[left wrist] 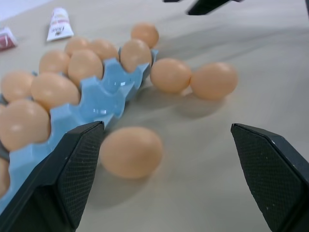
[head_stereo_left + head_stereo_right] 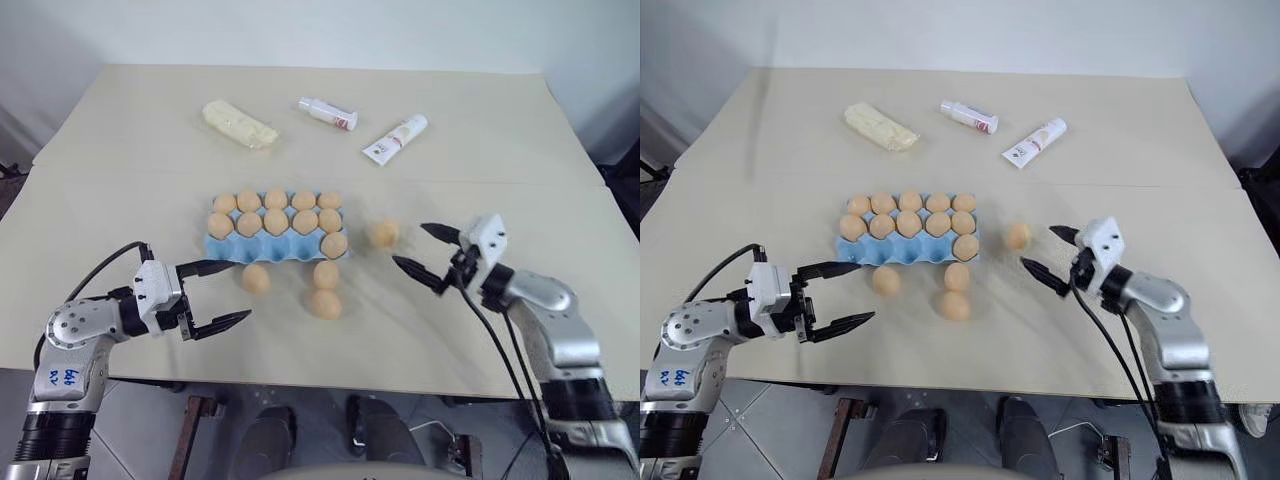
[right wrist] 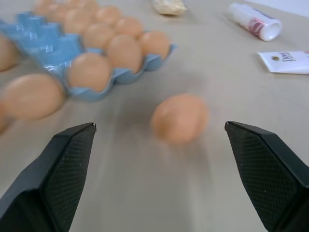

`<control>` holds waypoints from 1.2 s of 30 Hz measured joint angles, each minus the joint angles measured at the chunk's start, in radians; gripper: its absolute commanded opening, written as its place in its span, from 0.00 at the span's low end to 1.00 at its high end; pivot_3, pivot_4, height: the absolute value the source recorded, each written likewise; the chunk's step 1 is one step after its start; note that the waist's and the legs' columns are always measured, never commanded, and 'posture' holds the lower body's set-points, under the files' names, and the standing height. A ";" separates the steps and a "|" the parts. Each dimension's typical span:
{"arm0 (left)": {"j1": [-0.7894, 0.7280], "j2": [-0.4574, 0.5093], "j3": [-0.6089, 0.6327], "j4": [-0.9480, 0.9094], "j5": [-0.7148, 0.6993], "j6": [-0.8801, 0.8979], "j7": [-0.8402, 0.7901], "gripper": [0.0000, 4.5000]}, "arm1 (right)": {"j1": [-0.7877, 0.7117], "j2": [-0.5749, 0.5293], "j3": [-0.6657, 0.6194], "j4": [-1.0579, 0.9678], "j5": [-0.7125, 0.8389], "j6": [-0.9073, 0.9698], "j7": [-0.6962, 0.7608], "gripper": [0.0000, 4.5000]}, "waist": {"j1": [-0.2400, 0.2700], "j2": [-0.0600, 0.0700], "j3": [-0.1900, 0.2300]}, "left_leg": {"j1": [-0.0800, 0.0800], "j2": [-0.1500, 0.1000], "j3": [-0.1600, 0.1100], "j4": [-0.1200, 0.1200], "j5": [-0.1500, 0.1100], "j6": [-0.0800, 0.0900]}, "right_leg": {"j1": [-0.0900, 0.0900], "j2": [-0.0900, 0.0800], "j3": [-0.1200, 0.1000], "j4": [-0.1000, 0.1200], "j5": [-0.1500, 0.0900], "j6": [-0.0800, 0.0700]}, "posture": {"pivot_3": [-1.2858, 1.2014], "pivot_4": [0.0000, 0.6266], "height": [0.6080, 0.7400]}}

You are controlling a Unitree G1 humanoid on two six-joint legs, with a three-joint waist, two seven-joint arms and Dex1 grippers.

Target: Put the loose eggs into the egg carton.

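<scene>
The light blue egg carton [image 2: 225,250] lies mid-table, its two back rows full of eggs and one more in the right cup of the front row. Several loose eggs rest on the table. One [image 2: 256,279] sits just in front of the carton, ahead of my open left gripper [image 2: 238,291]; the left wrist view shows this egg [image 1: 130,151] near one finger. A pair of eggs [image 2: 325,290] lies in front of the carton's right end. Another egg [image 2: 383,234] sits right of the carton, just before my open right gripper [image 2: 410,245], with that egg [image 3: 179,117] between the fingers' lines.
At the back of the table lie a pale yellow wrapped block [image 2: 240,123], a small white bottle [image 2: 327,113] and a white tube [image 2: 395,138]. The table's front edge [image 2: 330,375] runs just below both grippers.
</scene>
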 measured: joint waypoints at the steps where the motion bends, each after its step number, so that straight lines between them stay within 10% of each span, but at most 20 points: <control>1: 0.003 -0.001 0.000 -0.003 0.000 0.000 0.003 1.00 | -0.032 0.015 0.009 0.033 -0.014 0.004 -0.019 1.00 | 0.000 0.000 0.000 | -0.001 0.000 0.000 0.000 0.000 0.000 | -0.001 0.000 0.000 0.000 0.000 0.000 | 0.52 0.24 1.00; 9: 0.067 -0.001 0.022 -0.036 0.000 0.001 0.043 1.00 | -0.159 0.118 0.066 0.266 -0.119 -0.030 -0.098 1.00 | -0.002 0.000 0.000 | -0.002 0.000 0.000 -0.001 0.000 0.000 | -0.002 0.000 0.000 0.000 0.000 0.000 | 0.52 0.24 1.00; 19: 0.071 -0.001 0.042 -0.054 -0.001 0.005 0.082 1.00 | -0.195 0.175 0.070 0.342 -0.138 -0.134 -0.129 0.43 | -0.003 0.000 0.000 | -0.001 0.000 0.000 -0.001 0.000 0.000 | -0.002 0.000 0.000 0.002 0.000 0.000 | 0.52 0.24 1.00; 36: 0.215 -0.053 0.229 -0.020 -0.017 0.042 0.254 1.00 | -0.352 0.420 0.288 0.140 -0.130 0.090 -0.109 0.43 | -0.022 -0.001 -0.001 | -0.002 -0.002 0.000 -0.001 0.001 -0.002 | -0.005 -0.001 0.000 0.005 -0.001 -0.001 | 0.52 0.24 1.00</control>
